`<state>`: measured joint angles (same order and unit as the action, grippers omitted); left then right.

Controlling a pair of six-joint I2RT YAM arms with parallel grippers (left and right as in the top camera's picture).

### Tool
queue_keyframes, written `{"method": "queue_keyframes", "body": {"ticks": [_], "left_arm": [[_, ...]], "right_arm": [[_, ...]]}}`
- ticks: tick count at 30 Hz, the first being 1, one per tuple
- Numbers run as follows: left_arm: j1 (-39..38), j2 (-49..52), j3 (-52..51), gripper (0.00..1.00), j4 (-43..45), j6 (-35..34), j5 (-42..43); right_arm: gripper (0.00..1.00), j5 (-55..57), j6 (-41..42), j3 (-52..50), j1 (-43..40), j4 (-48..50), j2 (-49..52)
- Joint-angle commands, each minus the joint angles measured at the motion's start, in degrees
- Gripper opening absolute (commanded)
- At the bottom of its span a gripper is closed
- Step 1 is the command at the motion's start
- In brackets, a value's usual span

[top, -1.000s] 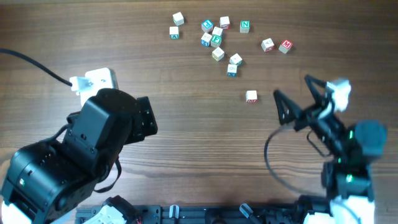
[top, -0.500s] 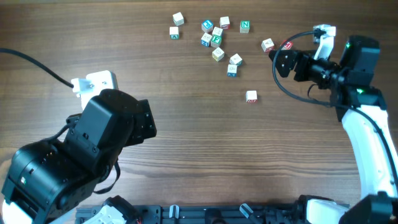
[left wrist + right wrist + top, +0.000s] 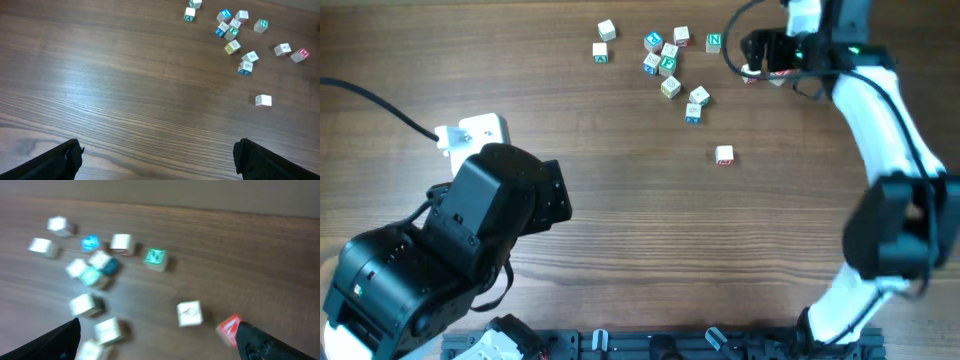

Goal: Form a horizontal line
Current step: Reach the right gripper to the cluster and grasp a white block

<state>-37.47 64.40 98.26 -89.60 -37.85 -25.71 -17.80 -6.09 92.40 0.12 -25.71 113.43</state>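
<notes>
Several small pale wooden letter cubes lie scattered at the far middle of the table; no row of three touching cubes shows. A cluster (image 3: pixel 667 65) sits there, with a green-faced cube (image 3: pixel 714 42) and a lone cube (image 3: pixel 724 155) nearer. My right gripper (image 3: pixel 756 52) is open and empty, hovering over a white cube (image 3: pixel 190 313) and a red-faced cube (image 3: pixel 229 328), which lie between its fingers (image 3: pixel 160 340) in the blurred right wrist view. My left gripper (image 3: pixel 157 155) is open and empty above bare table, far from the cubes (image 3: pixel 232 35).
A white camera mount with a black cable (image 3: pixel 475 130) sits at the left, on the wrist of the bulky left arm (image 3: pixel 470 240). The right arm (image 3: pixel 880 120) reaches up along the right side. A dark rail runs along the front edge (image 3: pixel 650 345).
The right arm swung from the front right up to the far right, bringing its open gripper over the white and red cubes. The left arm and the cubes have not moved.
</notes>
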Motion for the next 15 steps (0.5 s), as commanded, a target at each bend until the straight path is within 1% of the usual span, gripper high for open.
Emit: {"method": "queue_keyframes", "body": {"ticks": [1,4,5,7,12,15], "left_arm": [[0.04,0.22,0.33,1.00,0.13,-0.11,-0.72],[0.04,0.22,0.33,1.00,0.13,-0.13,-0.72],[0.04,0.22,0.33,1.00,0.13,-0.11,-0.72],[0.04,0.22,0.33,1.00,0.13,-0.11,-0.72],[0.04,0.22,0.33,1.00,0.13,-0.11,-0.72],[0.04,0.22,0.33,1.00,0.13,-0.11,-0.72]], "right_arm": [[0.99,4.52,-5.88,5.05,1.20,0.83,9.25],[0.99,4.50,-6.01,6.71,1.42,3.72,15.21],[0.97,4.46,-6.05,6.71,1.44,4.37,16.68],[0.92,3.32,-7.63,6.71,1.75,4.42,17.79],[0.66,4.37,-8.81,6.64,2.32,4.44,18.60],[0.65,4.52,-8.92,6.58,2.27,4.50,19.32]]}}
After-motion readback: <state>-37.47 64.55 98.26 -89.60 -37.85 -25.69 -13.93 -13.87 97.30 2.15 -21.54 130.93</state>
